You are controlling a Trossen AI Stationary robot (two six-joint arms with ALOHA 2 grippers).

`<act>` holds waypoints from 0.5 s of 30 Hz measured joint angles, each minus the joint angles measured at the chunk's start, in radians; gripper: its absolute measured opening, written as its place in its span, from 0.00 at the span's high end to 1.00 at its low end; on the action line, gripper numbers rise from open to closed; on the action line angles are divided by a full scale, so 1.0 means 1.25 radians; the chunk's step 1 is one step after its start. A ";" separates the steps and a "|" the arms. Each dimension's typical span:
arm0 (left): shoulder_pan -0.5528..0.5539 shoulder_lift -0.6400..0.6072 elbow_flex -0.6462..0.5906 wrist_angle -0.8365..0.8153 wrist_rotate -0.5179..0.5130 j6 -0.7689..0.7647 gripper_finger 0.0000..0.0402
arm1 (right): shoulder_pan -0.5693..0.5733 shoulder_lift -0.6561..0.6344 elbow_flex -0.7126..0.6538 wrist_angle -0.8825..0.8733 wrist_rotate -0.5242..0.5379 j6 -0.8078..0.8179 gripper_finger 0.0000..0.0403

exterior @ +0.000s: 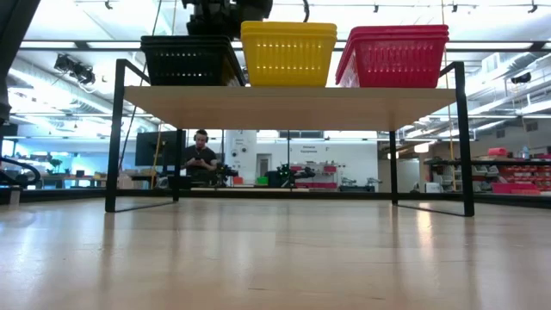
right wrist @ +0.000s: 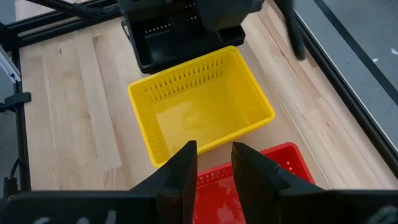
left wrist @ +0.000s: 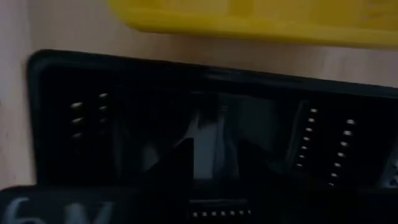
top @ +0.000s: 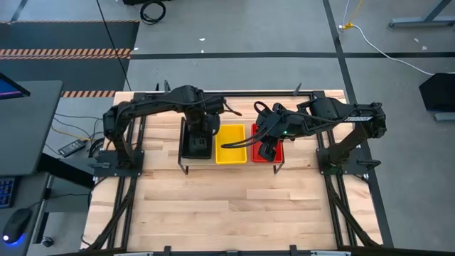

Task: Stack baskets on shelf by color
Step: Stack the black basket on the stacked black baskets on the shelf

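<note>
On the shelf (exterior: 284, 108) three baskets rest on their bases in a row: black (top: 190, 148) at the left, yellow (top: 231, 144) in the middle, red (top: 254, 135) at the right. My left gripper (top: 201, 135) points down over the inside of the black basket (left wrist: 81, 124), and a gap shows between its fingers (left wrist: 214, 162). The yellow basket's rim (left wrist: 261, 22) lies just beyond. My right gripper (right wrist: 214, 168) hangs open higher up, over the red basket (right wrist: 286, 168), slanting down toward the yellow basket (right wrist: 205, 106). Nothing is between its fingers.
The wooden tabletop (top: 227, 206) in front of the shelf is bare. The shelf's thin black legs (exterior: 112, 146) stand on it at the far half. Black frame rails (top: 128, 206) run along both table sides. A person (exterior: 202, 155) sits in the room beyond.
</note>
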 joint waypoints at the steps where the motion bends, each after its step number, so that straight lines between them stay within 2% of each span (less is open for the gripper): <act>1: -0.005 -0.001 0.000 0.000 0.000 -0.004 0.68 | 0.000 0.000 0.000 0.000 0.000 0.000 0.74; 7: -0.039 -0.008 0.000 -0.025 0.048 -0.045 0.68 | 0.000 0.000 0.000 -0.001 0.000 0.000 0.74; 15: -0.085 -0.008 0.000 -0.026 0.052 -0.063 0.69 | 0.000 0.000 0.000 -0.002 0.000 0.000 0.74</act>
